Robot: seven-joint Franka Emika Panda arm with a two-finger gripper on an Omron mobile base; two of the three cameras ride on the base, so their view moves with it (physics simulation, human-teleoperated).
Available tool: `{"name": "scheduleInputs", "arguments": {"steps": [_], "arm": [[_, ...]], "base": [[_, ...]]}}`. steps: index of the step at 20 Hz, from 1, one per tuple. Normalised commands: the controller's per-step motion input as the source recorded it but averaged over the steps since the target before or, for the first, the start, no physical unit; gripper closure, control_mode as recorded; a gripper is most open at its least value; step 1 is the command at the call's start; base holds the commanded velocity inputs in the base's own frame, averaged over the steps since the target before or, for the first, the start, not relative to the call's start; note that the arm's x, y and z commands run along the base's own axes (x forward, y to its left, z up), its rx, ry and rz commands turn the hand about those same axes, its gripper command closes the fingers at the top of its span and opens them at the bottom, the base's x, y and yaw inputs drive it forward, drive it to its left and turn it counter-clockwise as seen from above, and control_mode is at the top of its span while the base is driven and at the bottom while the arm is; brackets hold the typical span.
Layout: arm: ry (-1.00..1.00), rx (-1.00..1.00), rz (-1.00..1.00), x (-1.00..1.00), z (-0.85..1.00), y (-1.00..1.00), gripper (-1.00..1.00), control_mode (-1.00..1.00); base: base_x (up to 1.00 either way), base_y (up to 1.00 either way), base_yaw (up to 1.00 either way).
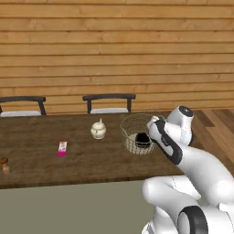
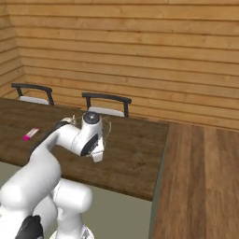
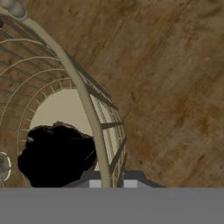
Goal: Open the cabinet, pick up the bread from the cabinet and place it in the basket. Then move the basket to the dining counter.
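basket (image 2: 106, 125) mostly behind the arm in the right base view

Dining counter (image 1: 55, 160): dark wood planks, matt, grainy close up; front is plain grey-green, smooth. I see basket (image 1: 132, 132) as thin tan wire mesh w/ pale smooth base. Bread (image 3: 54, 153) nearly black, rough-edged, no sheen. White pot (image 1: 98, 130) looks glossy, ceramic-ish. Wall (image 2: 140, 56) = light wood boards. Chairs (image 1: 109, 103): dark frames, pale seats.

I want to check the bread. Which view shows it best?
The hand view: the bread lies large and dark on the basket's pale base. The left base view shows it small, behind mesh. In the right base view the arm covers it.
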Motion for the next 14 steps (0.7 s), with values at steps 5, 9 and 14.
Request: {"name": "scheduleInputs", "arguments": {"steps": [5,9,14], "arm": [[0.00,0.00,0.11,0.17,-0.20,0.00,1.00,-1.00],[0.02,0.00,0.05,0.00,-0.01,0.00,1.00,-1.00],[0.11,0.00,0.00,0.01,-0.03,0.00,1.00,-1.00]], "base": [[0.00,0.00,0.00],[0.00,0.00,0.00],[0.00,0.00,0.00]]}}
